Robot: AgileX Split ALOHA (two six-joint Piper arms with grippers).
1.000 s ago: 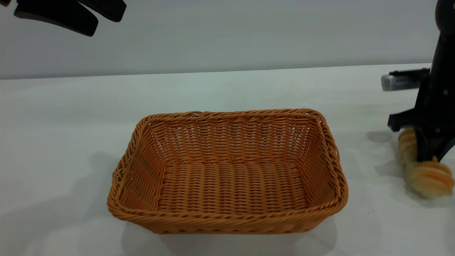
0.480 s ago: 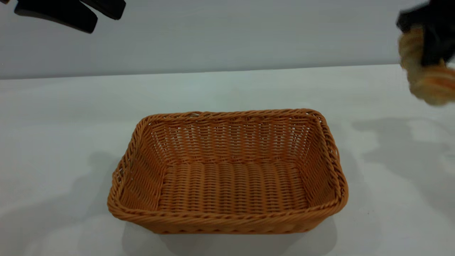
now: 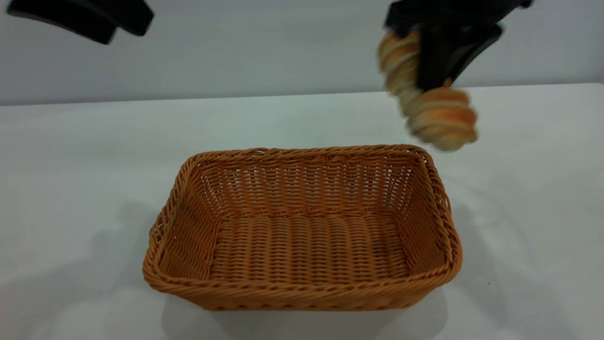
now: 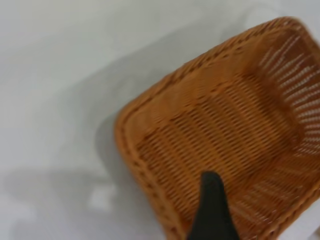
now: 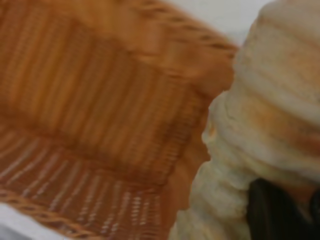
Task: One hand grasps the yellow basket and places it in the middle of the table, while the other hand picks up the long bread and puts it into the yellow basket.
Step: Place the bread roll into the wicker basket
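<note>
From the exterior view, my right gripper [image 3: 436, 71] hangs high in the air, pinching the long bread [image 3: 427, 97] across its middle, so the loaf tilts with one end poking down below my fingers. The yellow basket [image 3: 302, 226] sits upright on the table [image 3: 71, 165] beneath me, its far right corner just under the bread. My left gripper [image 3: 80, 19] hovers high, well apart from the basket; it is spread wide. In my left wrist view, one black finger [image 4: 212, 210] shows above the basket [image 4: 225, 135]. In my right wrist view, the bread [image 5: 265, 130] sits against my finger [image 5: 280, 210], the basket's weave [image 5: 100, 100] below.
</note>
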